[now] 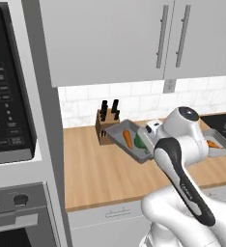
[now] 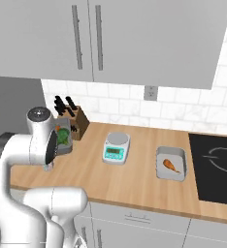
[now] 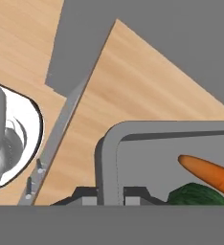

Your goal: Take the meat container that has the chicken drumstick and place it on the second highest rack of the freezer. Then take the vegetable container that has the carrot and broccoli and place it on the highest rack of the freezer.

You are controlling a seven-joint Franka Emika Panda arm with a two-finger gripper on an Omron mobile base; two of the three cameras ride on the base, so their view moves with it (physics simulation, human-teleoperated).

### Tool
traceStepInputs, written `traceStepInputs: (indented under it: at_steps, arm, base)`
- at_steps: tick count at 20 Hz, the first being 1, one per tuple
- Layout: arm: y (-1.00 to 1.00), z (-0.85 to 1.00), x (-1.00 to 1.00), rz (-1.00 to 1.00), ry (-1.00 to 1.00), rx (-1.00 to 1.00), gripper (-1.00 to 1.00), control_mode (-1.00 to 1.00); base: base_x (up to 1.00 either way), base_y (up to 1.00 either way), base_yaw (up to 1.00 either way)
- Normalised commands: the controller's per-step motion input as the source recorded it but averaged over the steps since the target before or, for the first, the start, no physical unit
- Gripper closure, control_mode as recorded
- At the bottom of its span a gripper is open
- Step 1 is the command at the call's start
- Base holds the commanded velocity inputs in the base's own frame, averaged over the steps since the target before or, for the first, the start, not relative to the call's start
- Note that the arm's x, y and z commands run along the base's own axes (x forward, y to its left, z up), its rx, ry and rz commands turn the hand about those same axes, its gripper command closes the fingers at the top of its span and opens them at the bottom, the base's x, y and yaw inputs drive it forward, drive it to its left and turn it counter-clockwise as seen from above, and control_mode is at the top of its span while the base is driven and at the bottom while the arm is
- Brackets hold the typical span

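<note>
Fingertips (image 3: 87, 195) clamped on the rim of the vegetable container (image 1: 126, 139), lifted and tilted above the wooden counter (image 1: 100, 176), carrot (image 1: 128, 138) and broccoli (image 1: 140, 143) inside. Judged out of order: meat container (image 2: 171, 164) with chicken drumstick (image 2: 171, 165) sitting on the counter beside the cooktop (image 2: 217, 167), so neither tray shelved yet. Nearby: knife block (image 1: 104, 126) right behind the raised tray, kitchen scale (image 2: 116, 147) well apart, oven tower (image 1: 13, 144) at the left. Likely snag on a swing: knife block and cabinets overhead

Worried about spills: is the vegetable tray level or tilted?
Tilted. The vegetable tray hangs above the counter, slanted in the shut gripper, carrot and broccoli inside.
</note>
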Motion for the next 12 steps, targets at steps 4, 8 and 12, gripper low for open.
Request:
traceStepInputs:
  at_steps: [4,8,12]
  arm:
    - [0.00,0.50,-0.61,-0.01,-0.26,-0.01,1.00,-1.00]
    - [0.00,0.64,-0.59,-0.06,-0.24,0.00,1.00,-1.00]
    - [-0.09,0.37,-0.62,-0.05,-0.14,0.00,1.00,-1.00]
  base:
    - [0.00,0.00,0.00]
    - [0.00,0.00,0.00]
    - [0.00,0.00,0.00]
